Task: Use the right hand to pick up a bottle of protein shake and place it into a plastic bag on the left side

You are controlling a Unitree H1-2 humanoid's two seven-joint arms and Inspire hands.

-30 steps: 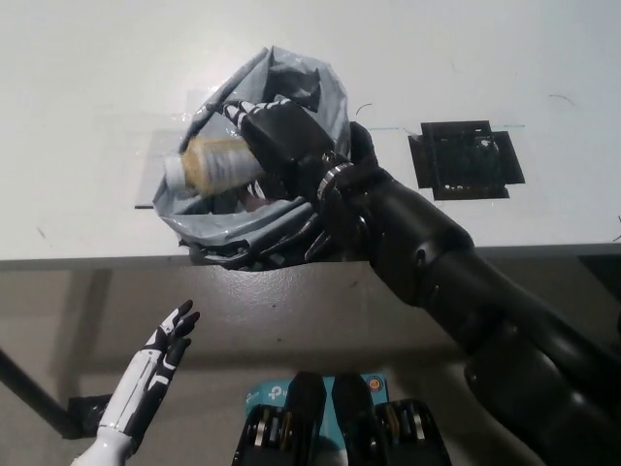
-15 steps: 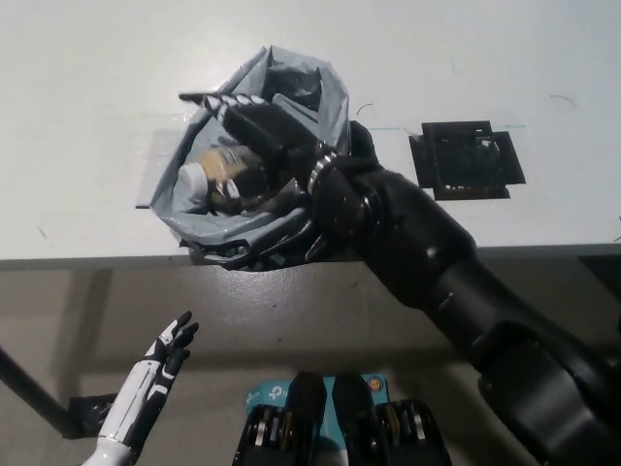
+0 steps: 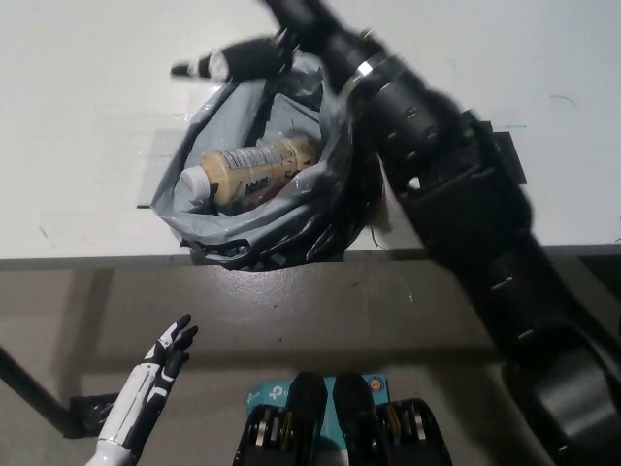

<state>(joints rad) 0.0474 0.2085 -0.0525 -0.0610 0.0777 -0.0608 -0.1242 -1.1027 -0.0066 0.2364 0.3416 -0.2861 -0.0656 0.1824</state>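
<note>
Bottle (image 3: pixel 254 167) lies inside the bag (image 3: pixel 320 209). Right hand (image 3: pixel 254 53) above the bag is open, empty. Left hand (image 3: pixel 167 351) below the bag is open.

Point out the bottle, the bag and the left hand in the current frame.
protein shake bottle (image 3: pixel 254 172): head view, middle of its label, lying in the bag.
plastic bag (image 3: pixel 238 225): head view, near grey wall.
left hand (image 3: pixel 170 345): head view, middle of the hand, below the table edge.
</note>
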